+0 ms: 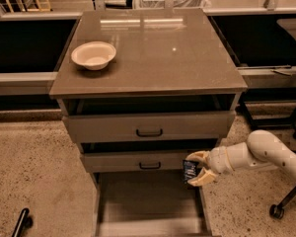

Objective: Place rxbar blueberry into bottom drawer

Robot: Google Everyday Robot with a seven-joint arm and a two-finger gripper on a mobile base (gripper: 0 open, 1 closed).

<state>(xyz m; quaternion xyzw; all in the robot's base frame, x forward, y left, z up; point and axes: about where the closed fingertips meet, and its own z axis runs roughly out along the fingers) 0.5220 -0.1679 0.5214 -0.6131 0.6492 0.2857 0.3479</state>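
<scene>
The fingers (199, 156) are closed narrowly on the rxbar blueberry (190, 170), one above and one below, so that the bar stands on edge between them. The gripper (193, 170) hangs below the front-right corner of the tabletop (153, 68), in front of the right end of the middle drawer (133, 161) and over the right side of the bottom drawer (148, 201), which is pulled out with its floor exposed. To complete the placement cleanly, carry the bar left, toward the line below the middle of the tabletop's front edge, until it is well inside the right wall. Then lower it close to the floor before opening, and keep the upper finger clear of the middle drawer's front. The wrist points left. The pale arm (259, 152) reaches in from the right, beyond the tabletop's right edge, roughly level and rising slightly to a bend.
</scene>
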